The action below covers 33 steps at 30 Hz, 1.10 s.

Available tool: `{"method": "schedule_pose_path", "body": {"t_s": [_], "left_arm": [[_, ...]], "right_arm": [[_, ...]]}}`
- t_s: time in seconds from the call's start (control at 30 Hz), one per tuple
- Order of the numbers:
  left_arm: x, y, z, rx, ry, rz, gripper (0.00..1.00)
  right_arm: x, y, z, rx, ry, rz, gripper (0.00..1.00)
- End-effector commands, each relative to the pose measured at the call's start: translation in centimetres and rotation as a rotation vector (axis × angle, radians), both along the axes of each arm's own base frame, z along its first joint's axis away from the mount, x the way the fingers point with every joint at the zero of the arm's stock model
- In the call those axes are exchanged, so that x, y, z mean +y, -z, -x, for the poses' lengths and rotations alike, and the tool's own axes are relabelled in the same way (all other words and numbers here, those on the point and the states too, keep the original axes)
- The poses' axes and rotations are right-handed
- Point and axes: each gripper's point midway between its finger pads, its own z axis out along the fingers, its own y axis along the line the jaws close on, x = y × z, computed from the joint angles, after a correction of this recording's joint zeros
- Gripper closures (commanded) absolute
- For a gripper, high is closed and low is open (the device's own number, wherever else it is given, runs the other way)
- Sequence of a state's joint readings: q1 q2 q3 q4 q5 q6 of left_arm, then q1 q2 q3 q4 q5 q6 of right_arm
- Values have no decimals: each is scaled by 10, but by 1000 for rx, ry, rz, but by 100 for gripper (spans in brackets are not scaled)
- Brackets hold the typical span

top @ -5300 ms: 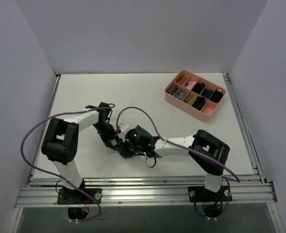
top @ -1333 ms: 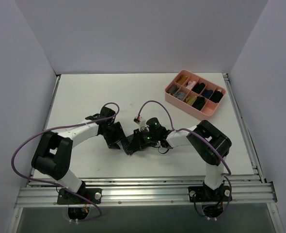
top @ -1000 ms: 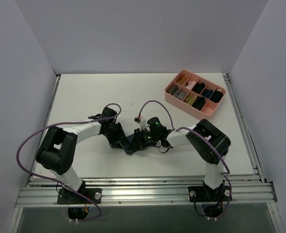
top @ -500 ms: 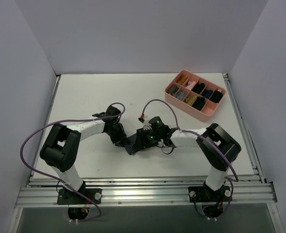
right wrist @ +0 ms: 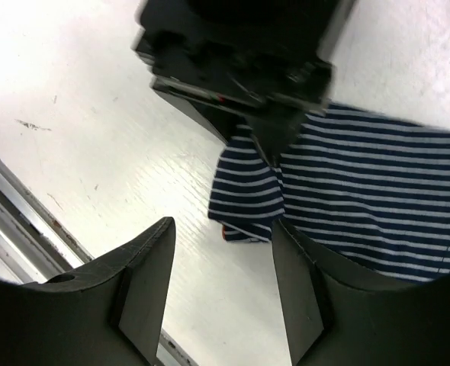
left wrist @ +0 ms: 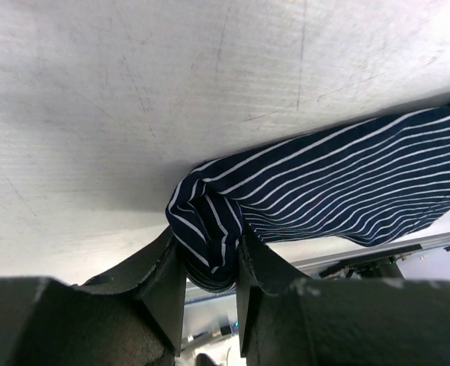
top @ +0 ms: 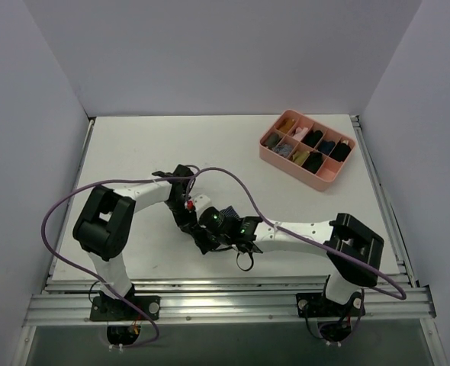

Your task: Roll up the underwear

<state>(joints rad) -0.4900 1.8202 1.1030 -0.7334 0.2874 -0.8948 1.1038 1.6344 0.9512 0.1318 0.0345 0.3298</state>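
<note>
Pinching a bunched end of the underwear [left wrist: 347,183], the left gripper [left wrist: 210,259] is risking a slip: the soft cloth could slide free and the roll loosen if it tugs sideways. The garment is lying on the table [top: 133,145] between both low, inward-reaching arms, while the right gripper [right wrist: 221,236] is hovering just above its corner, jaws spread and empty.
</note>
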Motion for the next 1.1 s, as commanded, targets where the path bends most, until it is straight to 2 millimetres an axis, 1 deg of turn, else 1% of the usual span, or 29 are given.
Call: {"method": "schedule_pose_path", "body": {"t_s": [0.0, 0.07, 0.1, 0.13, 0.17, 0.2, 0.23, 0.37, 0.53, 0.6, 0.63, 0.67, 0.7, 0.77, 0.8, 0.83, 0.87, 0.9, 0.93, 0.97, 1.0, 1.03, 1.07], "left_arm": [[14, 16, 26, 116, 39, -100, 98], [13, 16, 28, 126, 45, -106, 98], [12, 16, 27, 129, 47, -108, 98], [12, 16, 28, 134, 49, -109, 98], [12, 16, 28, 136, 47, -113, 98], [12, 15, 28, 136, 43, -112, 98], [12, 15, 28, 136, 44, -111, 98], [14, 15, 31, 151, 41, -125, 98], [17, 17, 34, 165, 36, -143, 98], [19, 18, 36, 175, 31, -150, 98], [19, 18, 37, 179, 29, -151, 98], [20, 18, 39, 185, 21, -152, 98], [22, 16, 39, 185, -1, -151, 94], [24, 14, 37, 176, -38, -140, 87], [27, 10, 39, 165, -72, -128, 77], [30, 8, 33, 143, -106, -109, 72], [31, -3, 27, 99, -130, -87, 67], [35, -6, 26, 85, -157, -86, 64], [38, -11, 20, 55, -179, -82, 60], [41, -17, 17, 26, -194, -84, 58], [45, -29, 11, -32, -217, -88, 56], [49, -33, 9, -51, -234, -93, 52], [50, -44, 6, -91, -248, -80, 51]], "right_arm": [[-1, -6, -16, -137, 41, 108, 51], [4, -2, -13, -152, 25, 132, 50], [7, 5, -9, -157, 5, 158, 50], [10, 4, -10, -167, 5, 162, 50], [11, 7, -9, -173, -3, 174, 50], [13, 14, -6, -174, -11, 196, 50], [14, 15, -6, -185, -15, 209, 50], [11, 23, -6, -228, -11, 264, 50], [1, 41, 1, -232, -13, 323, 51], [-4, 47, 5, -228, -4, 340, 55], [-6, 49, 6, -224, 0, 342, 59], [-8, 51, 7, -219, 5, 342, 72], [-14, 55, 9, -207, 16, 344, 79], [-18, 59, 13, -176, 23, 319, 92], [-22, 59, 12, -154, 39, 300, 95], [-30, 70, 21, -100, 47, 279, 96], [-34, 73, 24, -73, 55, 262, 98], [-38, 71, 24, -49, 73, 231, 99], [-47, 81, 31, -4, 101, 209, 100], [-49, 85, 37, 46, 98, 181, 100], [-51, 85, 40, 74, 108, 149, 100], [-64, 95, 39, 119, 153, 118, 100], [-65, 99, 46, 182, 139, 82, 100]]}}
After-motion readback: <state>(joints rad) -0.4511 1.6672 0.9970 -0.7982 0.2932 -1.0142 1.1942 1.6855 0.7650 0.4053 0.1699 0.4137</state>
